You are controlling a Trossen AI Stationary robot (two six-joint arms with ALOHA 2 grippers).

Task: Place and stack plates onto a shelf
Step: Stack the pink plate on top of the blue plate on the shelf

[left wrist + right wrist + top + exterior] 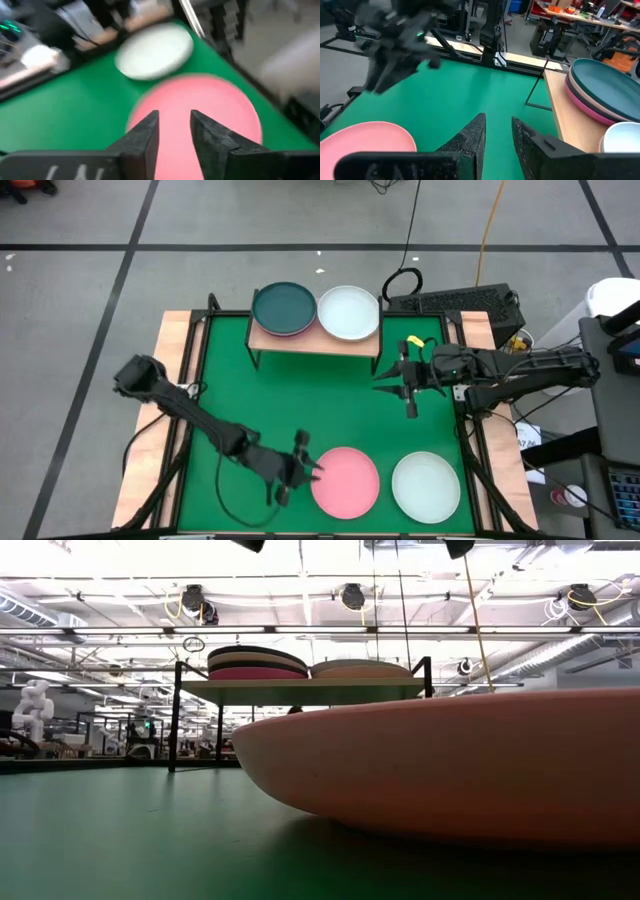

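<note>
Pink plate should be approached level by the left gripper, seen slightly parted at its rim, while the right gripper waits, empty and parted, near the shelf.

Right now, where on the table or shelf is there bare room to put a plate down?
The green table is bare from the shelf down to the pink plate and white plate, and along its left side. The shelf is full: a teal-topped stack beside a white stack. The near edge is crowded, with the left pincer at the pink plate.
</note>
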